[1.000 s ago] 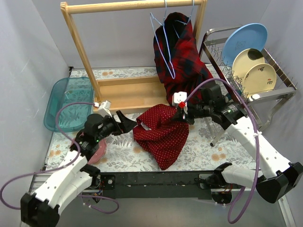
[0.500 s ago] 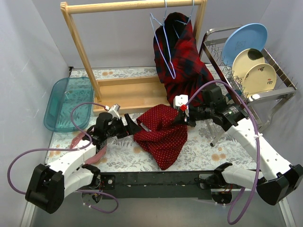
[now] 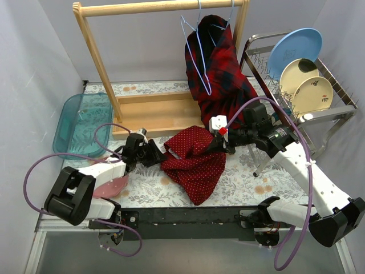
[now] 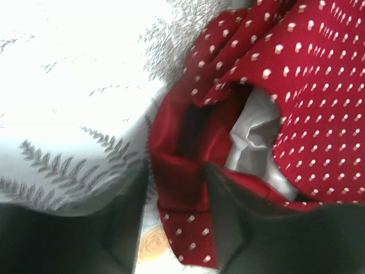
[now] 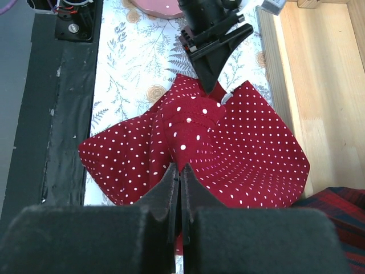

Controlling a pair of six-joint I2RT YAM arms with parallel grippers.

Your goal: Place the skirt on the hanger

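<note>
Table [image 3: 251,177]: patterned cover, walled on 3 sides.

Wooden garment rack [image 3: 159,7]: stands at the back. 1 plaid garment [image 3: 219,68] hangs at the right end of its rail, with 1 bare blue wire hanger [image 3: 196,60] just beside it.

Dish rack [image 3: 319,114]: at the right wall, holding 3 upright plates, 1 blue and 2 cream.

Teal tub [image 3: 80,123]: at the left wall; contents not discernible.

Skirt [image 3: 197,162]: red with white dots, crumpled on the table between the 2 arms, just in front of the garment rack's base.

Pink dish [image 3: 111,187]: partly under the left arm.

Right gripper [image 5: 179,171]: closed, pinching a raised ridge of the skirt.

Left gripper [image 4: 177,171]: about a third open, with a fold of the skirt's edge between its fingers. Firm hold cannot be confirmed.

Clearance: the skirt's front corner reaches the table's front edge. A dish rack leg stands near the right arm.
</note>
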